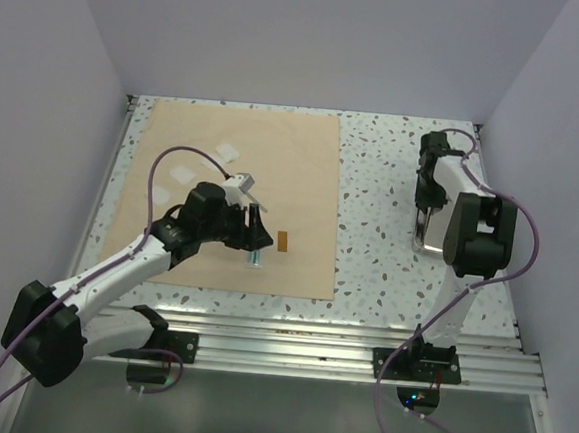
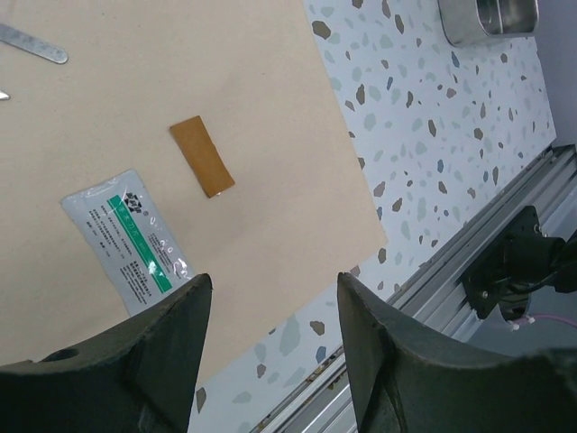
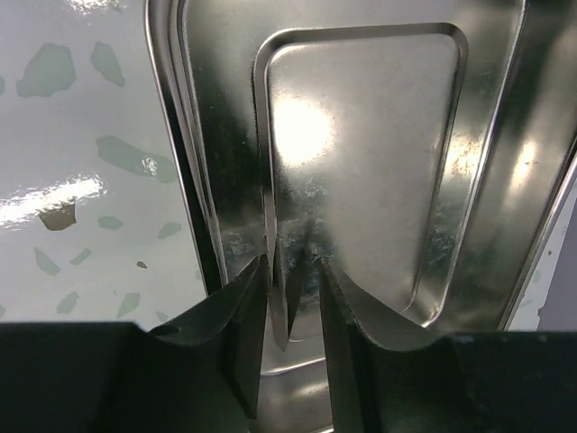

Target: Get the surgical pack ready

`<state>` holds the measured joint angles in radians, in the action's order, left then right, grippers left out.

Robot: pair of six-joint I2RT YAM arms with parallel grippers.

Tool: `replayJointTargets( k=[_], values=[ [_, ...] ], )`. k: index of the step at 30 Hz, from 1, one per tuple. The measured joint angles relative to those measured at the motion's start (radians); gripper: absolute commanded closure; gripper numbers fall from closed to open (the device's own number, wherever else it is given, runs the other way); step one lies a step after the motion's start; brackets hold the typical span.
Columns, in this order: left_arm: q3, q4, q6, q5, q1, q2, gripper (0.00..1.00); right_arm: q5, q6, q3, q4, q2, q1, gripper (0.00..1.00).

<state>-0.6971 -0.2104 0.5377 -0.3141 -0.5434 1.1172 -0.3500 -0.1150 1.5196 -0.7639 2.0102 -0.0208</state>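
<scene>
The tan sheet (image 1: 275, 145) lies at the left of the table. On it are at least three white gauze squares (image 1: 229, 153), a small brown packet (image 1: 283, 241) and a white-and-green packet (image 1: 254, 260). My left gripper (image 1: 259, 226) hovers over the sheet's near part, open and empty. In the left wrist view (image 2: 273, 277) the white-and-green packet (image 2: 131, 239) lies by the left finger, the brown packet (image 2: 202, 155) beyond it, and a thin steel blade (image 2: 32, 42) at the top left. My right gripper (image 1: 428, 212) points down into the steel tray (image 1: 431, 238); its fingertips (image 3: 261, 271) stand a narrow gap apart over the tray's floor (image 3: 361, 135), with only reflections between them.
The tray (image 2: 469, 27) sits on speckled tabletop near the right wall. An aluminium rail (image 1: 309, 348) runs along the near edge and carries both arm bases. Purple walls close in the left, back and right sides.
</scene>
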Motion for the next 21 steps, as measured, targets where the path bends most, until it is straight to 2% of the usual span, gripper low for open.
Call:
replayJointTargets(
  k=[2, 5, 9, 13, 17, 18, 19, 21],
  values=[
    [0.000, -0.009, 0.000, 0.010, 0.000, -0.011, 0.38, 0.001, -0.002, 0.002, -0.006, -0.001, -0.001, 0.57],
    [-0.003, -0.027, -0.001, 0.026, 0.000, -0.019, 0.36, 0.001, -0.005, 0.016, -0.022, -0.001, -0.001, 0.53],
    [-0.031, -0.072, -0.004, 0.075, 0.002, -0.019, 0.31, 0.010, -0.018, 0.027, -0.042, -0.038, 0.002, 0.52],
    [-0.095, -0.129, 0.000, 0.174, 0.013, -0.012, 0.23, 0.066, -0.057, 0.010, -0.043, -0.168, 0.041, 0.52],
    [-0.190, -0.188, 0.018, 0.299, 0.042, 0.062, 0.28, 0.172, -0.100, -0.113, 0.023, -0.394, 0.218, 0.53],
    [-0.217, -0.204, 0.029, 0.322, 0.060, 0.098, 0.35, 0.190, -0.107, -0.137, 0.037, -0.430, 0.269, 0.53],
    [-0.239, -0.213, 0.045, 0.344, 0.079, 0.137, 0.38, 0.220, -0.117, -0.172, 0.058, -0.471, 0.338, 0.53],
    [-0.261, -0.225, 0.071, 0.385, 0.123, 0.208, 0.39, 0.269, -0.132, -0.225, 0.077, -0.513, 0.431, 0.54]
  ],
)
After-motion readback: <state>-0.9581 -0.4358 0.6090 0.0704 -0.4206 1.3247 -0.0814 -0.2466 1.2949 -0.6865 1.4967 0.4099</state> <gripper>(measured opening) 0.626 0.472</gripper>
